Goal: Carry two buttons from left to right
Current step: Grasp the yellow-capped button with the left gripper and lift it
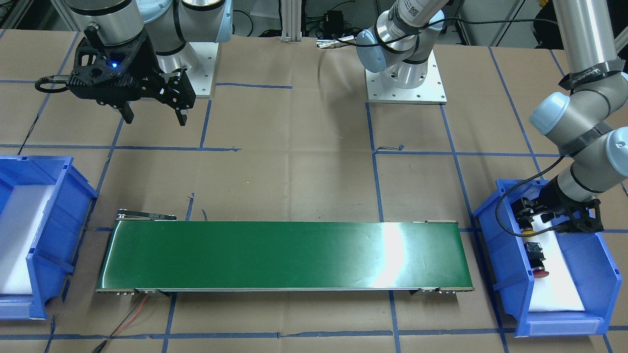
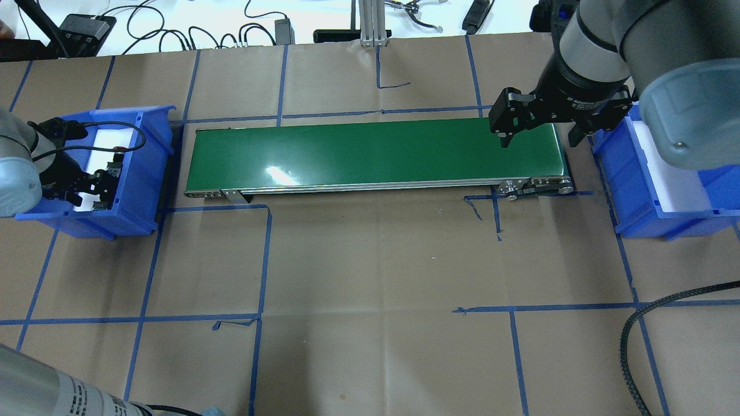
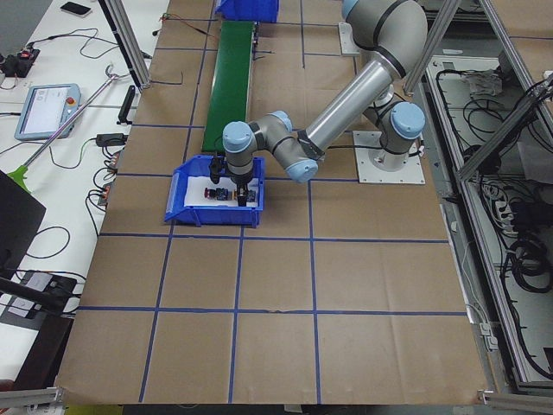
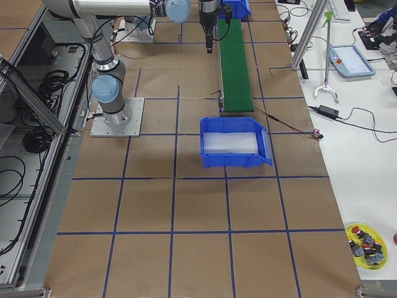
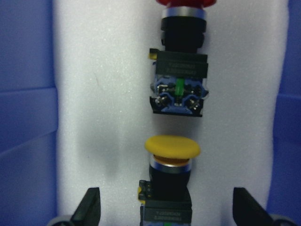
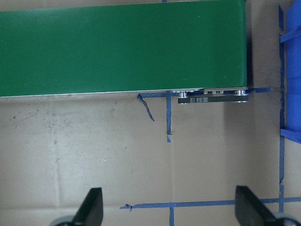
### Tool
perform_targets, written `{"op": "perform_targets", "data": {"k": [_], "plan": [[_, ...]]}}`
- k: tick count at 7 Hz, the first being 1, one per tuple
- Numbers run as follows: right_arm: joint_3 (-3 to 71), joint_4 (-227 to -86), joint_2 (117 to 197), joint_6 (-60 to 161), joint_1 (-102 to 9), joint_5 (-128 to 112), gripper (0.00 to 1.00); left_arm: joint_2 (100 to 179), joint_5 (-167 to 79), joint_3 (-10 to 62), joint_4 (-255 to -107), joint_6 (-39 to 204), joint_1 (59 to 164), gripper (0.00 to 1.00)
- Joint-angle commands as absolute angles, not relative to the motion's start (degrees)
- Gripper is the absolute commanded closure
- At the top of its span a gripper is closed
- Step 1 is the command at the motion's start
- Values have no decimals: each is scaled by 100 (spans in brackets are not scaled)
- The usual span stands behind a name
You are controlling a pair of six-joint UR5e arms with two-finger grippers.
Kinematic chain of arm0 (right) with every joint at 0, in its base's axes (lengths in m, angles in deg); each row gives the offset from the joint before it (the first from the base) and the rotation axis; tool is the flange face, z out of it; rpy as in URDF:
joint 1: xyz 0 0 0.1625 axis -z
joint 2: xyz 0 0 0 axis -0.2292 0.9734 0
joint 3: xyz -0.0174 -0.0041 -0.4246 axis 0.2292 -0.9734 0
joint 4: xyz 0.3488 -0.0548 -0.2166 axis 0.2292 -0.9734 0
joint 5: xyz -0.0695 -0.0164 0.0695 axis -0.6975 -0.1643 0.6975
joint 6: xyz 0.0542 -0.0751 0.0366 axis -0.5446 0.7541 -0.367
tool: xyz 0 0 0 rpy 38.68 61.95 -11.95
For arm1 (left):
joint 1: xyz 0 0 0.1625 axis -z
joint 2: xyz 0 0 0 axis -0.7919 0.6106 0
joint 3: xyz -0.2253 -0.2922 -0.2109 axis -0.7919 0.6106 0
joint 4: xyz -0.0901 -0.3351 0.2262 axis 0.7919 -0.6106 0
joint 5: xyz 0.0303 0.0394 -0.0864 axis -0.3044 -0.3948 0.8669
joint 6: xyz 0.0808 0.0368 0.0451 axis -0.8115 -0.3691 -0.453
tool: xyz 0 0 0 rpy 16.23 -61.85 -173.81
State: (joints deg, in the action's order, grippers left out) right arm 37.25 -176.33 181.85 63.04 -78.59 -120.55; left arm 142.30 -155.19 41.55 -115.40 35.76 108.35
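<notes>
Table (image 1: pixel 294 171): brown paper, blue tape grid.
Green belt (image 1: pixel 284 255) across middle, bare.
Blue bin at each end. Right bin (image 1: pixel 49 206): white foam only. Left bin (image 1: pixel 608 289): foam, both buttons.
Right gripper (image 1: pixel 156 117): wide open, holding nothing, hanging over table beside belt's right end.
Left gripper (image 5: pixel 167 209): down in left bin, wide open, fingers (image 5: pixel 89 207) either side of yellow button (image 5: pixel 171 147), not touching.
Red button (image 5: pixel 181 61) just beyond, in line, small gap, both lying on foam.
</notes>
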Motion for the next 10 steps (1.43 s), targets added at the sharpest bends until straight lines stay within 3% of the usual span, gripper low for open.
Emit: {"op": "perform_targets", "data": {"k": [1,4,5,7,10], "plan": [[3726,-17633,18189,6304,-7859,-12055,0,14234,-15534,4243,-11461,3566,10835,18],[3726,-17633,18180,6304,-7851,-12063,0,14225,-15543,4243,-11452,3557,10835,88],[3726,-17633,18180,6304,-7859,-12063,0,14207,-15534,4199,-11470,3548,10835,95],[3735,-17633,18180,6304,-7859,-12063,0,13875,-15682,3963,-11924,3557,10835,95],[3735,-17633,18180,6304,-7859,-12055,0,13163,-15789,2674,-14256,3574,10853,95]]}}
